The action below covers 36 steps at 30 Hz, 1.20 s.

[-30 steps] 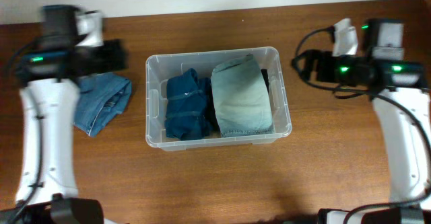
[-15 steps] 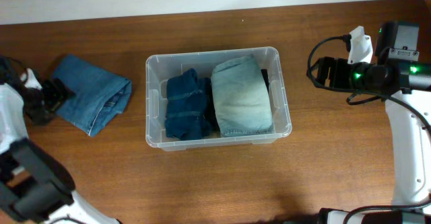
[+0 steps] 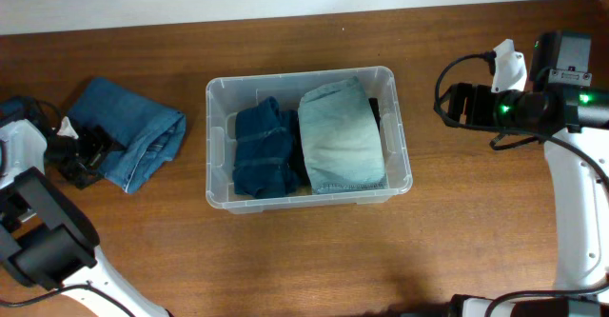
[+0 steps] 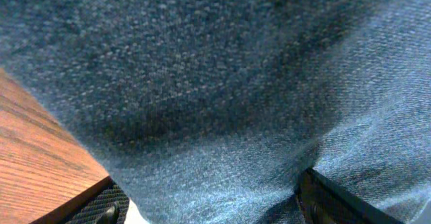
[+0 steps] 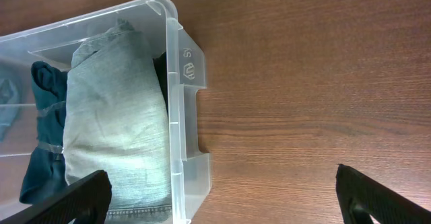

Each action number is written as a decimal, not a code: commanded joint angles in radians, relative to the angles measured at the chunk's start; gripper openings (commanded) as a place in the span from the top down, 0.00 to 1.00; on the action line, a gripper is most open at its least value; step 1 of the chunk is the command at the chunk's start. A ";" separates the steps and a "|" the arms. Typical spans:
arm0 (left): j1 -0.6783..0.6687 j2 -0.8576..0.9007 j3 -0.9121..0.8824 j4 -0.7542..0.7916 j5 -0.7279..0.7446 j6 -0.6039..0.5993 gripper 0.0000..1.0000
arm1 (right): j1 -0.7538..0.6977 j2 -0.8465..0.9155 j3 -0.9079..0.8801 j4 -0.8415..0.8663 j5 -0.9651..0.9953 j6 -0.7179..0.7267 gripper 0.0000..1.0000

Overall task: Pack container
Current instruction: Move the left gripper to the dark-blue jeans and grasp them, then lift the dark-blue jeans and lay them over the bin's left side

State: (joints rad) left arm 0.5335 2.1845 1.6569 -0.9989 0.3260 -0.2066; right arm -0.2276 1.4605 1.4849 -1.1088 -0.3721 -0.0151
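Jeans (image 3: 133, 131) lie folded left of the container (image 3: 295, 77), which sits mid-table; your left gripper (image 3: 84, 155) straddles their left edge, jaws wide. Push deeper before closing, catching every layer. Your right gripper (image 5: 222, 192) hangs wide, empty

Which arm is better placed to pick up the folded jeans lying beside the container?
Left. The left fingers straddle the jeans; denim fills that wrist view. The right fingers hang open over bare table on the other side of the container.
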 commanded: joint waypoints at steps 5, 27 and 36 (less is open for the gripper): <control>-0.002 0.125 -0.005 0.023 -0.053 -0.032 0.19 | -0.002 0.000 0.006 -0.003 0.015 -0.012 0.01; -0.002 -0.111 -0.003 0.019 0.277 0.118 1.00 | -0.002 0.000 0.006 -0.011 0.015 -0.012 0.02; -0.061 -0.519 -0.001 0.040 0.430 0.133 0.99 | -0.002 0.000 0.006 -0.014 0.015 -0.012 0.01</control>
State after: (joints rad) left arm 0.5125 1.8809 1.6352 -0.9836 0.5819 -0.1173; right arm -0.2276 1.4605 1.4849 -1.1225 -0.3630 -0.0231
